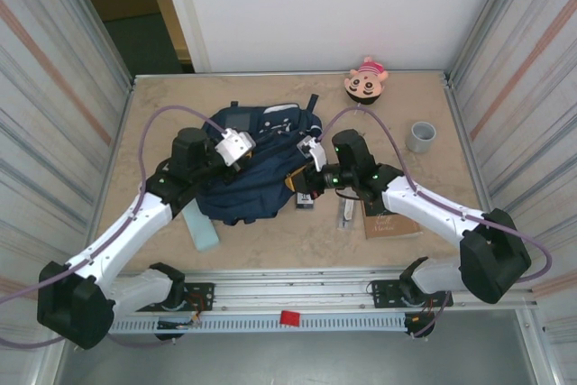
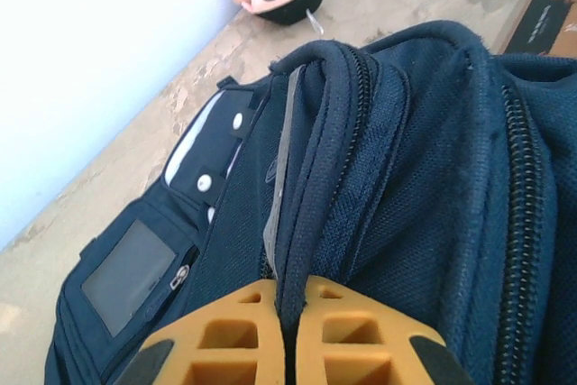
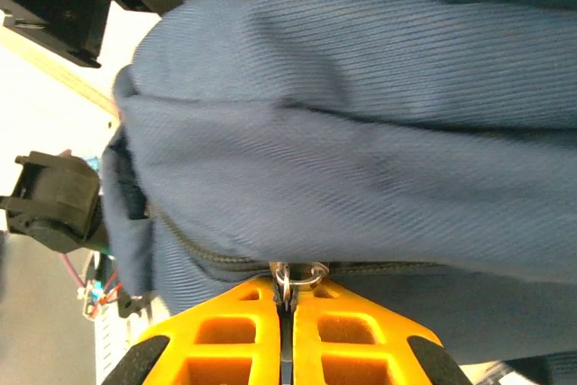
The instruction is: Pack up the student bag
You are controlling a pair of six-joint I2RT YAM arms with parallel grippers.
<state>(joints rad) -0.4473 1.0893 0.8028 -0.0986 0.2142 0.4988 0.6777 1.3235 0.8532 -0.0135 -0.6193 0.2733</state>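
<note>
Student bag (image 1: 255,194) seam between left fingers (image 2: 225,342), zipper pull (image 3: 290,277) between right fingers (image 3: 225,342).

The student bag (image 1: 248,182) is navy blue with a ribbed weave, white patches (image 2: 191,149) and a grey square patch (image 2: 126,275), while the worktop (image 1: 297,245) is beige with faint marbling. The left pincer (image 2: 287,299) and the right pincer (image 3: 287,299) are both orange-yellow with black edges. The toy head (image 1: 365,81) is peach, pink and black, the cup (image 1: 420,136) grey, the book (image 1: 389,223) brown and the block (image 1: 200,225) pale mint.
</note>
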